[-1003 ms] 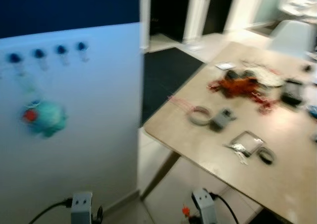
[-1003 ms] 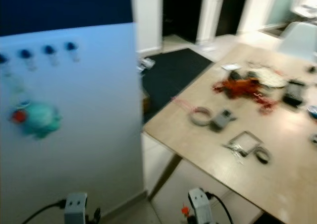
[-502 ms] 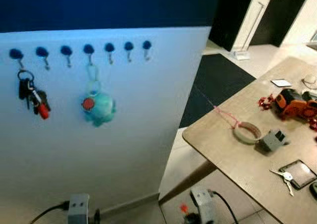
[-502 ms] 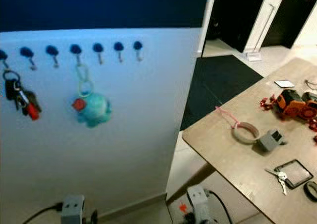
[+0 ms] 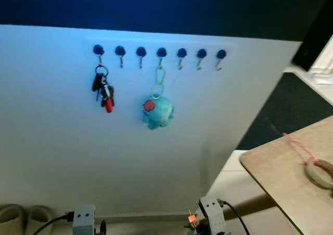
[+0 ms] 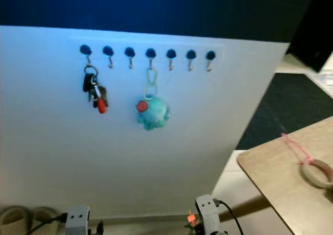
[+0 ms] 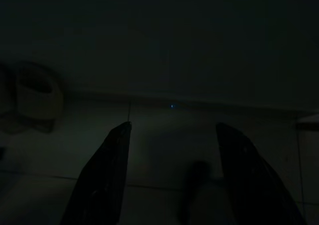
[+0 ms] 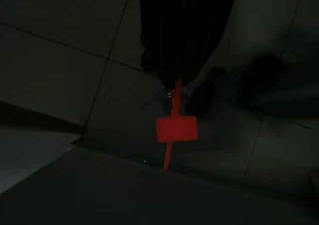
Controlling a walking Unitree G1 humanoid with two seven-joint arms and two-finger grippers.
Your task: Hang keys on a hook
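Observation:
A row of blue-knobbed hooks [image 5: 161, 52] runs along the white wall ahead. A dark key bunch [image 5: 102, 87] with a red fob hangs from the leftmost hook. On the fourth hook hangs a teal plush keychain [image 5: 157, 112]. The other hooks are bare. My right gripper [image 8: 175, 80] hangs low over the tiled floor, shut on a key ring with a red tag [image 8: 177, 129] that dangles below the fingers. The tag's orange tip [image 5: 191, 220] shows by my right wrist. My left gripper [image 7: 172, 130] hangs idle in the dark, open, with nothing between its fingers [image 7: 107, 175].
A wooden table [image 5: 281, 172] juts in from the right, carrying a tape roll [image 5: 322, 172] and a pink string [image 5: 299, 146]. A dark mat [image 5: 296, 105] lies beyond it. A pair of slippers [image 5: 23, 217] sits by the wall at lower left.
The camera has swung left: the hook wall now sits in the middle and the table has slid off to the right. Both arms hang as before.

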